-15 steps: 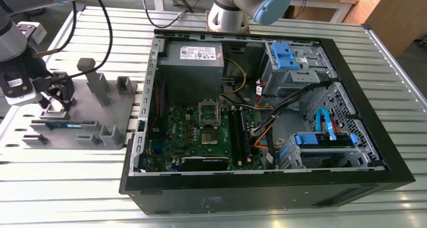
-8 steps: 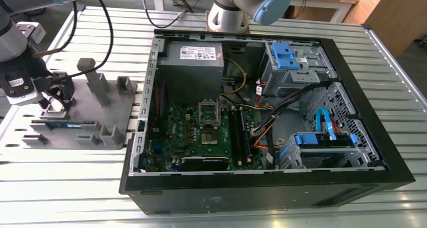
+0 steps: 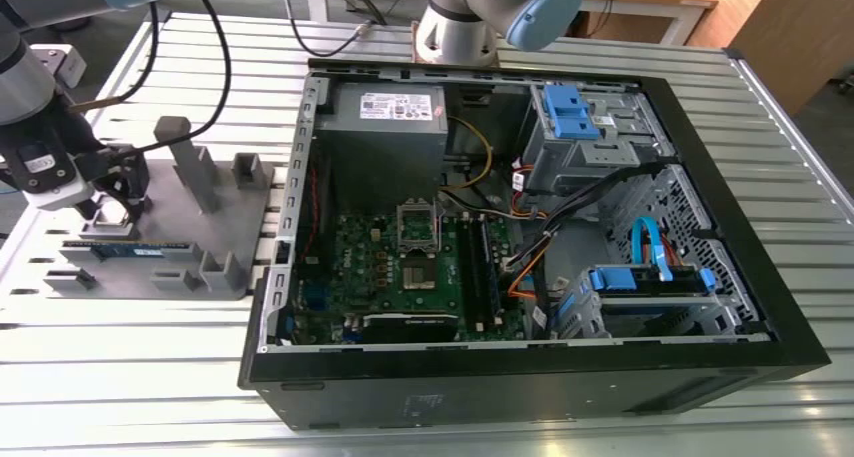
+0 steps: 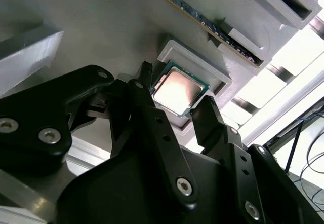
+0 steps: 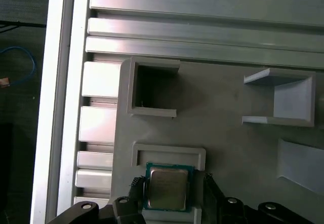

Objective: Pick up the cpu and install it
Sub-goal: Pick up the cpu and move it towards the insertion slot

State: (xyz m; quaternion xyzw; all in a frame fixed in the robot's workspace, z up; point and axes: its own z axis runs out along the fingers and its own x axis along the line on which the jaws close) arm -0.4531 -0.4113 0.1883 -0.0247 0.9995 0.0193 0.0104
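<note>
The cpu point(image 4: 178, 89) is a small square chip with a silvery top and a green rim, lying in a shallow pocket of the grey holder point(image 3: 187, 227). It also appears in the first wrist view, cpu point(image 5: 167, 187). My gripper point(image 4: 177, 95) hangs right over it at the exterior view's left point(image 3: 114, 212), open. One black finger stands on each side of the chip, close to its edges, and a narrow gap shows beside one finger point(image 5: 208, 186). The open computer case point(image 3: 747, 277) holds the motherboard with its metal socket frame point(image 3: 418, 232).
A long memory stick point(image 3: 127, 249) lies in a slot of the holder beside the pocket. Upright grey posts point(image 3: 180, 142) rise from the holder to the right of my gripper. A second arm's base point(image 3: 461, 22) stands behind the case. Cables and blue drive bays point(image 3: 567, 112) fill the case's right half.
</note>
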